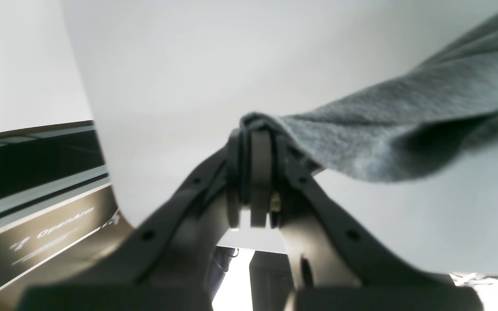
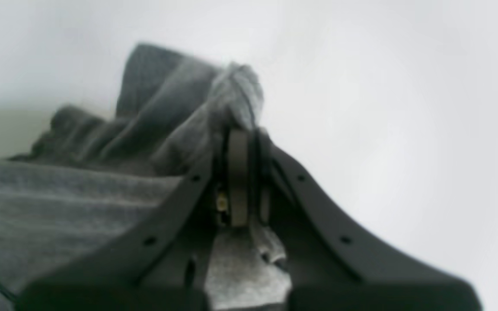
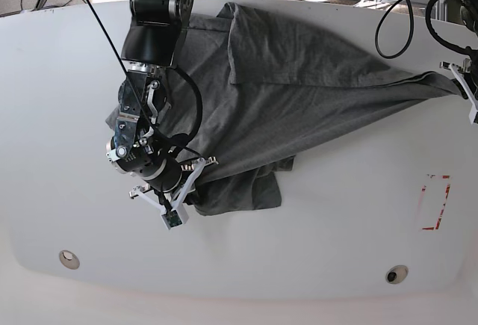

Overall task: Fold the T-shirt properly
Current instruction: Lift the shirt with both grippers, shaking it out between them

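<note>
Left gripper (image 1: 255, 129) clamped tight on T-shirt (image 3: 299, 78) edge; right gripper (image 2: 240, 134) pinched bunched fabric above white table (image 3: 336, 213)

— Where on the desk (image 3: 314, 213)?
— T-shirt (image 3: 299, 86) spread across the middle and far half, stretched between both arms.
— Left tool (image 1: 253, 129)?
— At the base view's right edge, clamped on a drawn-out corner.
— Right tool (image 2: 236, 134)?
— Base view's left, pinching the bunched near edge.
</note>
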Robot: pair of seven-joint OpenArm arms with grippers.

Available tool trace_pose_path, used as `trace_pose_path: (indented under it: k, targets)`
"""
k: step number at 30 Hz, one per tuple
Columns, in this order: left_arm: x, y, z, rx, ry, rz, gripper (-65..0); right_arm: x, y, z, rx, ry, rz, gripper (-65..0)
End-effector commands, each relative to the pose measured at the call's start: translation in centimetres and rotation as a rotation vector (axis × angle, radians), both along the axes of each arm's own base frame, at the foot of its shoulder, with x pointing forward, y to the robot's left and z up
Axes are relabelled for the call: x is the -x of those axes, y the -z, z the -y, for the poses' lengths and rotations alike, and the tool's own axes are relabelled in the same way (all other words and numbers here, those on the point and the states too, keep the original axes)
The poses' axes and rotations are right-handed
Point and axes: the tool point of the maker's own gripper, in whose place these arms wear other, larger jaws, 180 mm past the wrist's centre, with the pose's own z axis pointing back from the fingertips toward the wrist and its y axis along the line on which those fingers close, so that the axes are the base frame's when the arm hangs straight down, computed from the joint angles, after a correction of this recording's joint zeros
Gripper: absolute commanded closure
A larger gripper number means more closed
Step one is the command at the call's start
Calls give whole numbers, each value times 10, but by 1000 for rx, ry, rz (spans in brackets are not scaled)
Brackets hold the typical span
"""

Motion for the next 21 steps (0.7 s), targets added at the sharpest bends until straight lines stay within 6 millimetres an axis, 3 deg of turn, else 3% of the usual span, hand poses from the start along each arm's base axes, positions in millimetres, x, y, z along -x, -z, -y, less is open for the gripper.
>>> trace_pose_path:
  k: [1,7,10,17,21]
  targets:
    - [-16,-24,-9,-60,1,52,0,-8,-36,-4,32,-62,122,0]
    - [-42,-48,-9,-64,-6,142,0,-13,-71,-3,82,-106,225,0]
    - [-58,-69,-13,-70,-27,194,0,-22,-94,8,117,-96,284,0]
    - [-90,-142,-15,-115,-71,345,0,-44,-155,34,194,-63,417,0]
    - [-109,-174,-7,-127,-55,406,0,-54,-187,44,221,-47,480,0]
